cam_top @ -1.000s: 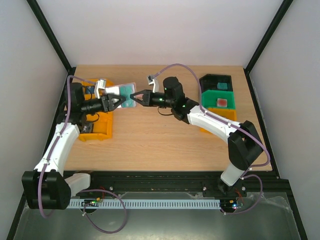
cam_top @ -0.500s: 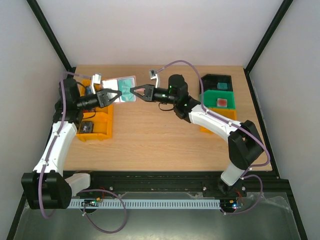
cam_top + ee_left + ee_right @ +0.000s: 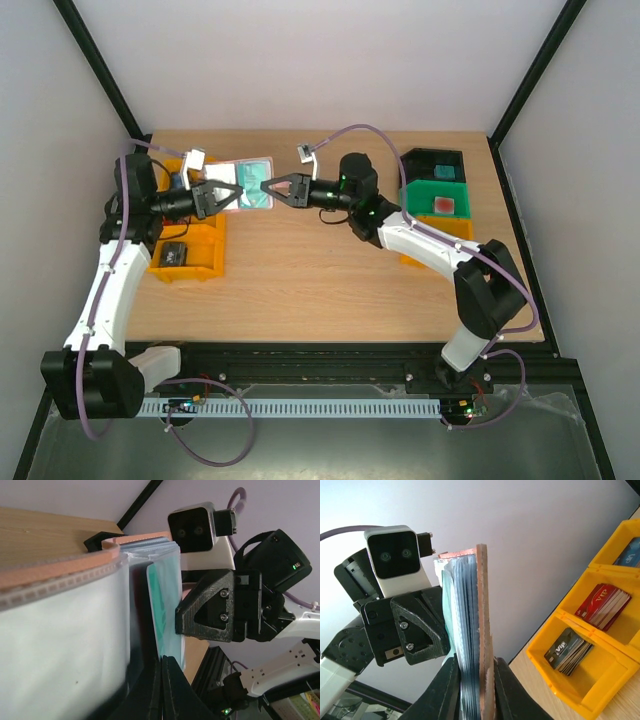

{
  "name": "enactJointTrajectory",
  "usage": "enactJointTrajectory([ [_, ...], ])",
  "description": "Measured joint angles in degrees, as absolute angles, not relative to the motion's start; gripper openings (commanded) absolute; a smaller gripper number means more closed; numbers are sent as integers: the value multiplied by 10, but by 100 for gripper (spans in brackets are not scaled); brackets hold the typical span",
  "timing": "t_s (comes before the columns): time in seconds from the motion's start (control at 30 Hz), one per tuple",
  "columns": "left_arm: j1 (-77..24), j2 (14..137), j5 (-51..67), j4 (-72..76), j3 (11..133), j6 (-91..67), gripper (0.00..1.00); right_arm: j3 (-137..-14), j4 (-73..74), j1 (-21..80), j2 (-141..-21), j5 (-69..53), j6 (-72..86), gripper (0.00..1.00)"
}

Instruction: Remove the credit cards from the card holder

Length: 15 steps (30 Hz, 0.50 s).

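card holder [image 3: 250, 170]: held off the table at the back left, leaves on edge, between the two arms.
teal card [image 3: 162, 605]: sits in a clear sleeve, its end facing the left arm.
left gripper [image 3: 238, 195]: fingers pressed together, seemingly on that card's edge.
right gripper [image 3: 266, 186]: clamped across the card holder's opposite side.
pull axis: likely leftward, towards the orange bin [image 3: 205, 272] just beside the left arm.

perhaps "VIP" on red cards [image 3: 602, 605], "VIP" on dark cards [image 3: 568, 651]
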<state>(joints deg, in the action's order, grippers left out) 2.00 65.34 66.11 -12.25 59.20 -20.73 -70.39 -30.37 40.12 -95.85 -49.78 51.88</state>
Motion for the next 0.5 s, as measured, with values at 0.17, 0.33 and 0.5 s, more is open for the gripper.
enactJointTrajectory([
  [0.17,20,653,663,-162,593,-166,2,-681,-309,398,-951,-514,517,14],
  [0.33,20,652,660,-186,598,-136,2,-673,-309,394,-942,-529,513,7],
  [0.5,21,646,660,-193,601,-120,2,-672,-308,391,-934,-539,507,5],
])
